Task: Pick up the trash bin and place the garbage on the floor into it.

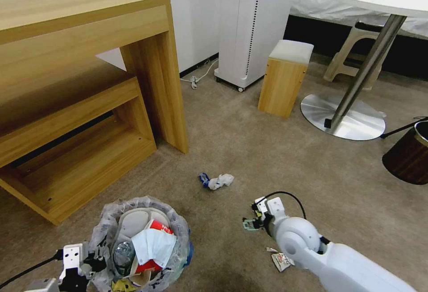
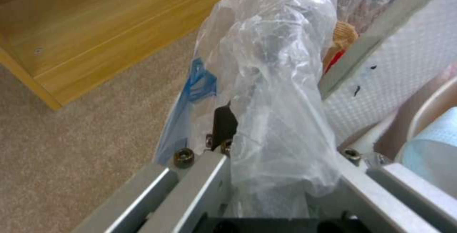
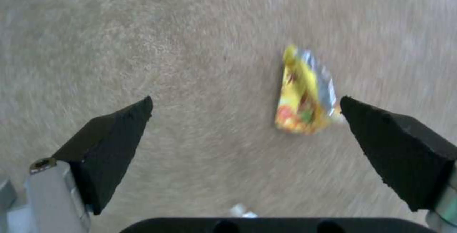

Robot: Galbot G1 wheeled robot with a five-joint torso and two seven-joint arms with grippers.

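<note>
At the near left, the left gripper (image 1: 96, 258) is clamping the rim of the trash bin (image 1: 178, 229); in the left wrist view its fingers (image 2: 224, 122) are pinching the crinkly plastic bag (image 2: 281, 93) at the rim, beside the blue patch (image 2: 200, 83). The bin is sitting at the near left of the floor (image 1: 249, 149), already packed with garbage: a white slipper (image 1: 133, 223), a red-white paper bowl (image 1: 158, 227), a blue face mask (image 1: 154, 245) and a plastic bottle (image 1: 122, 254).

At the near right, the right gripper (image 1: 250, 224) is hanging low over the carpet with its jaws spread wide apart and holding nothing. In the right wrist view a yellow wrapper (image 3: 305, 97) is lying flat on the carpet between the two black pads (image 3: 119, 143), closer to one of them and not touched by either. A small red-and-white wrapper (image 1: 281, 261) is lying beside the right arm.

A little farther off, near the middle of the floor, a crumpled tissue (image 1: 221, 180) is lying against a small blue scrap (image 1: 204, 178).

Farther left, a wooden desk (image 1: 80, 82) is standing. At the far right, a dark brown bin (image 1: 408, 156) is sitting beside a round table's metal base (image 1: 343, 116), with a wooden stool (image 1: 285, 78) behind.
</note>
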